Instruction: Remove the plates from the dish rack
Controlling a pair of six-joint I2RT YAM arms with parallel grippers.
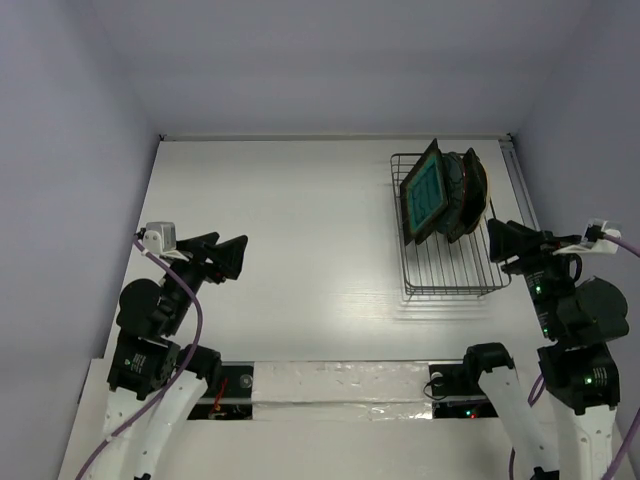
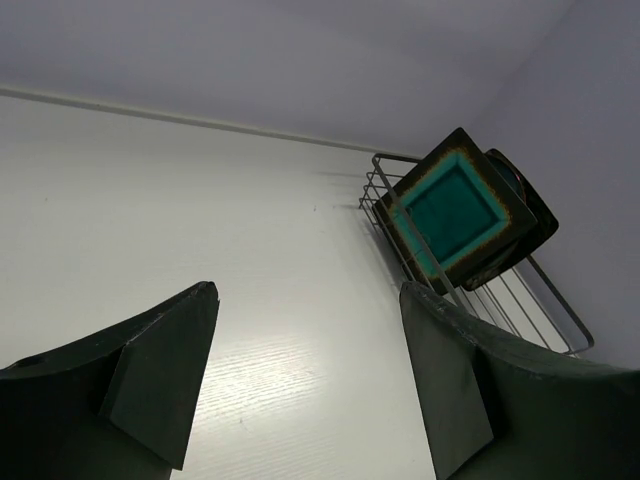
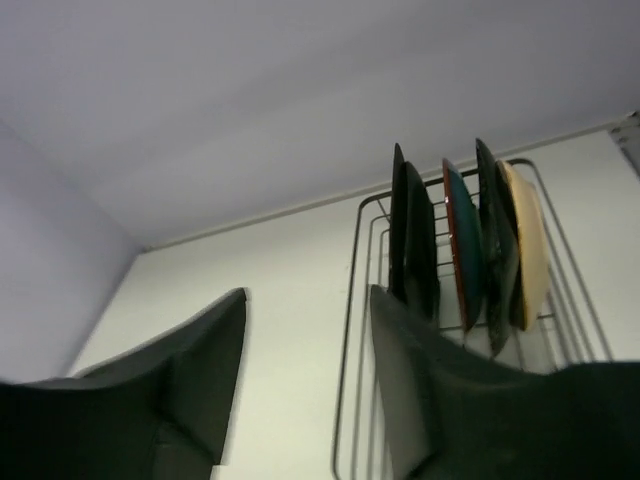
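A: Left arm pose?
B: Folded at the near left, elbow bent. The left gripper [image 1: 238, 258] is raised over the table [image 1: 300, 220] and points right, toward the far right corner. Jaws are spread wide with nothing between them; its wrist view shows only tabletop in the gap.
A: Right arm?
B: Folded at the near right. The right gripper [image 1: 495, 243] points left, just beside the right side of the dish rack [image 1: 455, 292], about level with its middle. Its fingers [image 3: 205, 375] are apart and hold nothing. It looks clear of the wire, but the top view is too coarse to be sure.
A: Where is the rack?
B: On the right of the table toward the far edge, long side running near to far. It is well apart from the left gripper.
A: Plates?
B: The plates [image 1: 445, 195] all stand on edge in the far half of the rack, packed close and leaning. The front square plate [image 2: 455, 215] is leftmost, its teal face turned toward the left arm. The right wrist view has five edge-on: two black ones on the left, then one with a reddish rim, another dark one, and the cream plate [image 3: 528, 240] on the right.
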